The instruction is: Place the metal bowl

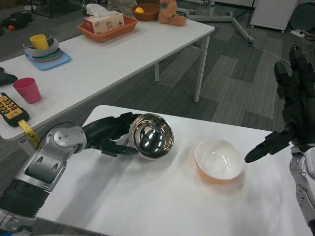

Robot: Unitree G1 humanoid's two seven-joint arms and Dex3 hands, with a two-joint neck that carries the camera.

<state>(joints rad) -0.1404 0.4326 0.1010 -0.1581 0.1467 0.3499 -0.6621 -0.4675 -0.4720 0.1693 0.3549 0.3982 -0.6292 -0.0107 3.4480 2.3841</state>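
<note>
A shiny metal bowl (151,136) is tilted on its side above the near white table (162,201), its hollow facing me. My left hand (112,135) grips it from the left, fingers along its rim and back. To its right an orange bowl with a white inside (219,160) stands upright on the table. My right hand (290,105) is raised at the right edge, fingers spread and nothing in it, one finger pointing toward the orange bowl.
A second long white table (123,54) stands behind, carrying a pink cup (27,90), a yellow cup on stacked plates (43,47), a tissue box in an orange tray (106,23), a brown bowl (145,11) and a plush toy (171,14). A remote and tape measure (15,110) lie at left.
</note>
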